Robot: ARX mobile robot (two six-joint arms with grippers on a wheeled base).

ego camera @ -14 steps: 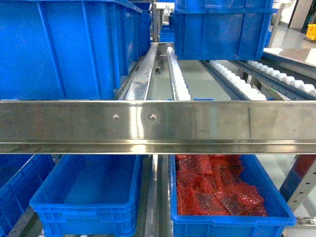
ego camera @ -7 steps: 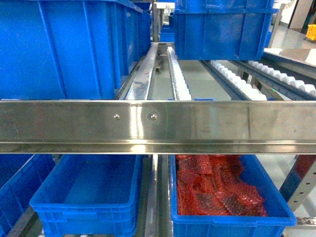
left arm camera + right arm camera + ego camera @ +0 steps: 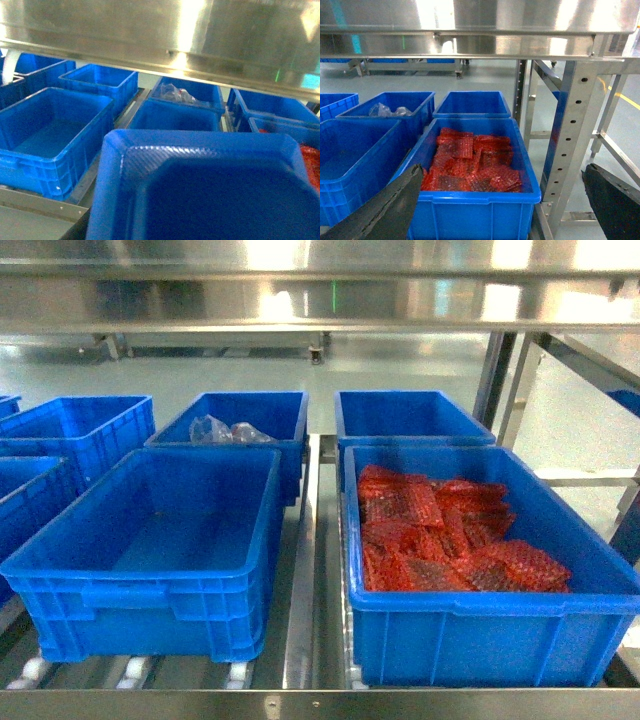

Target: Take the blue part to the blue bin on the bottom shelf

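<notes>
On the bottom shelf, in the head view, four blue bins stand in two rows on roller tracks (image 3: 132, 672). The near left bin (image 3: 140, 615) is bare inside. Just right of it, the near right bin (image 3: 490, 640) is filled with red bubble-wrap packs (image 3: 440, 535). Behind them, the far left bin (image 3: 270, 405) holds some clear plastic bags (image 3: 222, 430), and the far right bin (image 3: 405, 405) shows nothing above its rim. More blue bins (image 3: 75, 430) sit further left. A steel beam (image 3: 320, 290) runs across the top.

The blue part (image 3: 200, 185), a tray-like piece with a raised rim, fills the lower half of the left wrist view, very close to the camera and above the shelf's near edge, in front of the near left bin (image 3: 50, 130). The left gripper's fingers are hidden there, so I cannot tell whether they clasp the part.

In the right wrist view, the right gripper (image 3: 501, 172) is spread wide, one dark finger (image 3: 385, 210) at lower left and the other at lower right, with nothing between them. It hangs in front of the bin of red packs (image 3: 475, 210), beside a perforated steel post (image 3: 565, 140).
</notes>
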